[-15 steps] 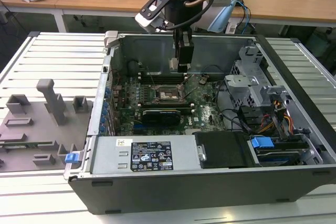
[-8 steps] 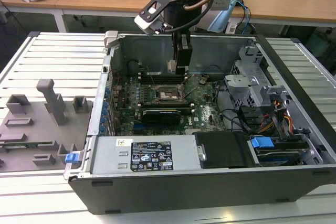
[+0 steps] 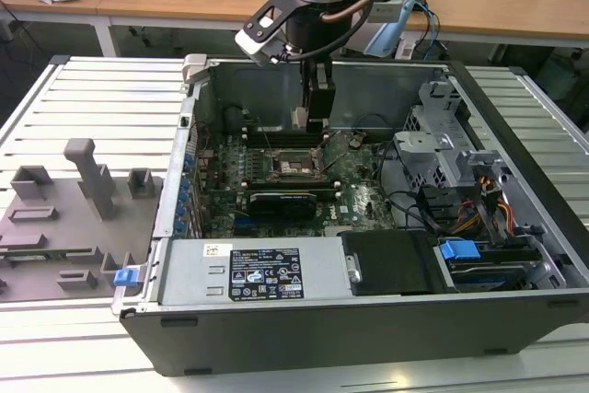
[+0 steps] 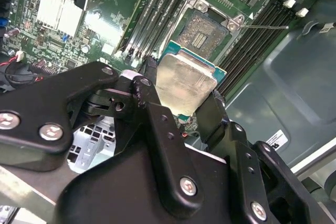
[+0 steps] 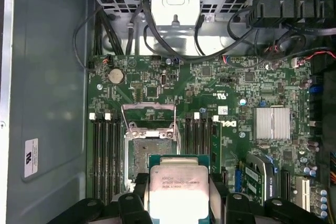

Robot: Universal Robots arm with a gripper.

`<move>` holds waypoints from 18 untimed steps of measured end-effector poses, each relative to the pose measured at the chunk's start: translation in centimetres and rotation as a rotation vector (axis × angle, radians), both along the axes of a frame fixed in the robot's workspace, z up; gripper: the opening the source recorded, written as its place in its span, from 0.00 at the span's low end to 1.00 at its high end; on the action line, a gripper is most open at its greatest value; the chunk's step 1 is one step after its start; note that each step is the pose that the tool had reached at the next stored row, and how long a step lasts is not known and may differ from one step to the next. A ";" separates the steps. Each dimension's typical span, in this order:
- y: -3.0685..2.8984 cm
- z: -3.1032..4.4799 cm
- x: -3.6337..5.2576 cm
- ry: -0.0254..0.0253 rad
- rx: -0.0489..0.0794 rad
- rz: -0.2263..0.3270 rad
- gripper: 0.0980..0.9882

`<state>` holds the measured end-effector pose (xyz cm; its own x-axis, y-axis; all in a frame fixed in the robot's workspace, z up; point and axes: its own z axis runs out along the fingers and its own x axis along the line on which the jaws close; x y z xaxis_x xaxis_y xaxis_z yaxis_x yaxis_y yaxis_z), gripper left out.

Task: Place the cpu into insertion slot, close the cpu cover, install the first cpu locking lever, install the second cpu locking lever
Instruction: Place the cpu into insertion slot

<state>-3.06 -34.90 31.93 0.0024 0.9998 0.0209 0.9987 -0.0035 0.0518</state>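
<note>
One cpu, pinched between two fingers, is hanging over one open insertion slot.

In the exterior view, the arm is reaching straight down from the frame's upper centre into one open computer case [image 3: 276, 319] on the ribbed surface [image 3: 92, 89]. Its gripper [image 3: 313, 121] is hovering just above the insertion slot [image 3: 296, 165], with one black expansion card [image 3: 285, 200] lying beside it. In the second wrist view, two black fingers [image 4: 157, 114] are clamping the cpu [image 4: 184, 85] by opposite edges. In the first wrist view, the one cpu cover [image 5: 150, 133] is standing open at the bare slot's edge, and two banks of memory slots [image 5: 107, 156] are flanking it.
</note>
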 end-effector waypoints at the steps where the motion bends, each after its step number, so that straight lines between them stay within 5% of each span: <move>1: 0.00 -0.11 -0.02 0.0013 0.001 0.000 0.50; 6: 0.00 -0.40 -0.08 0.0093 0.003 0.000 0.50; 14: 0.01 -0.73 -0.71 0.0095 0.004 0.000 0.50; 18: 0.06 -1.50 -0.71 0.0098 0.003 0.020 0.50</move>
<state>-3.77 -34.84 30.43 -0.0174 0.9996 0.0241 0.9990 0.0164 0.0421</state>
